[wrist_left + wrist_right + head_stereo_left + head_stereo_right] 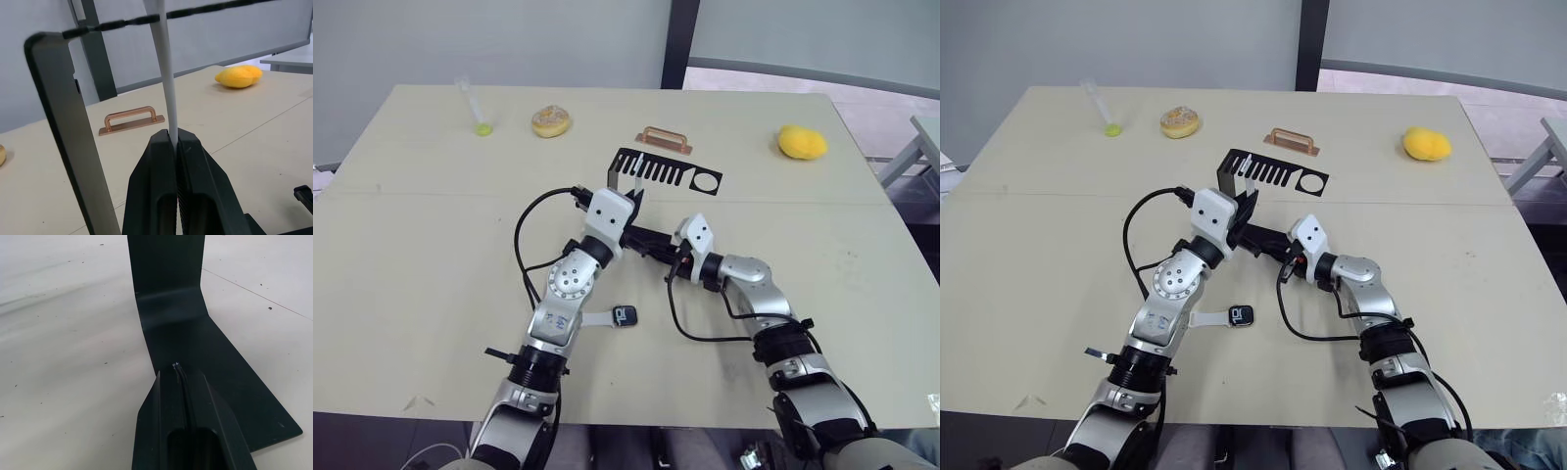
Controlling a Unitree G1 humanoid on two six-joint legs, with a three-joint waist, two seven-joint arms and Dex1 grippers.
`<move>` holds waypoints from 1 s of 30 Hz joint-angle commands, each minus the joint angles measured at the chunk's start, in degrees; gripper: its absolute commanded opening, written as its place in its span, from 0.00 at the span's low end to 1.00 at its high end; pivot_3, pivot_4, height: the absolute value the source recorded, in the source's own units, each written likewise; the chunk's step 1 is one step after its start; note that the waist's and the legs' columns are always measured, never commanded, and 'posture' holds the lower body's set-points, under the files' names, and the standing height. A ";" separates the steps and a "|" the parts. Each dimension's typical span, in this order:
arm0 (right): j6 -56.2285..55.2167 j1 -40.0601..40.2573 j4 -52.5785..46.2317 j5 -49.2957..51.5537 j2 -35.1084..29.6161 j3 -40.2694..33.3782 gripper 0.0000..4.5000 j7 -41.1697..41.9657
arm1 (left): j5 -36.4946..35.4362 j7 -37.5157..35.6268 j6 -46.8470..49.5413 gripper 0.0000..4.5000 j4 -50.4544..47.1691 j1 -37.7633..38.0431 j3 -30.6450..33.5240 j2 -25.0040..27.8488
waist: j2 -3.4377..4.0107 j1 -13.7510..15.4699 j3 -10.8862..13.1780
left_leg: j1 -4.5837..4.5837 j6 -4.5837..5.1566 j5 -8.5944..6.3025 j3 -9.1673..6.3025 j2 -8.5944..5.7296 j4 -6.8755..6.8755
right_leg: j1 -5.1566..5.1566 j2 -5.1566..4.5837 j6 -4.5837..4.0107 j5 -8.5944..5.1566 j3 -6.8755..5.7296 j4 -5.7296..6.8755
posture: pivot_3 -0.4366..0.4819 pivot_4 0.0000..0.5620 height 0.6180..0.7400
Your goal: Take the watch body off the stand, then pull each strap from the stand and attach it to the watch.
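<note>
One strap (164, 73) left hanging in the stand (663, 173): left pincer (174, 142) pinches it, right pincer (180, 377) clamps the foot. Next: pull straight back, toward the watch body (625, 315) behind.

A beige table (401, 255) carries it all: the black stand (661, 173) sits just beyond the fingertips, and the watch body (625, 316) with one white strap (597, 318) lies back behind the fingers. Well past the fingers sit a copper handle (664, 139), a doughnut (551, 121), a tube (475, 108) and a yellow fruit (802, 143).
</note>
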 commanded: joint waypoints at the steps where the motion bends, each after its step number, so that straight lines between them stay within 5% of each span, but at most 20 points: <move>1: 1.11 1.00 3.02 -1.62 0.32 1.03 0.00 -1.12 | -1.36 -0.81 -2.18 0.01 -2.49 -0.42 0.67 -0.62 | 0.00 -0.02 0.00 | 0.00 0.00 0.00 0.00 0.00 0.00 | 0.00 0.00 0.00 0.00 0.00 0.00 | 0.48 0.27 1.00; 12: 2.28 0.69 4.46 -1.55 0.74 0.23 0.00 -3.49 | -5.08 -6.71 -2.69 0.01 -10.47 3.35 1.41 2.91 | 0.00 -0.06 0.00 | 0.02 -0.01 0.00 0.01 0.01 -0.02 | 0.00 0.00 0.00 0.00 0.01 0.01 | 0.48 0.27 1.00; 19: 1.97 0.67 4.61 -1.35 0.94 -0.07 0.00 -3.91 | -14.51 -14.59 -4.31 0.01 -16.75 8.76 6.18 7.77 | 0.00 -0.10 -0.01 | 0.03 -0.01 0.00 0.00 0.01 -0.03 | 0.03 0.00 0.00 0.00 0.00 -0.01 | 0.48 0.27 1.00; 22: 1.26 1.03 3.79 -0.57 1.15 -0.59 0.00 -3.45 | -23.46 -23.04 -3.01 0.01 -20.14 12.11 9.43 12.51 | 0.00 -0.22 -0.01 | 0.04 -0.01 0.00 0.00 0.04 -0.05 | 0.02 0.00 0.00 0.00 -0.02 0.00 | 0.48 0.27 1.00; 30: 1.78 4.98 -7.23 8.57 -1.79 -5.79 0.00 3.36 | -45.94 -42.08 18.15 0.01 -18.85 17.25 19.32 32.10 | -0.01 0.09 0.00 | -0.01 0.11 -0.07 -0.14 -0.01 -0.07 | 0.06 -0.06 0.00 0.00 -0.06 -0.09 | 0.48 0.27 1.00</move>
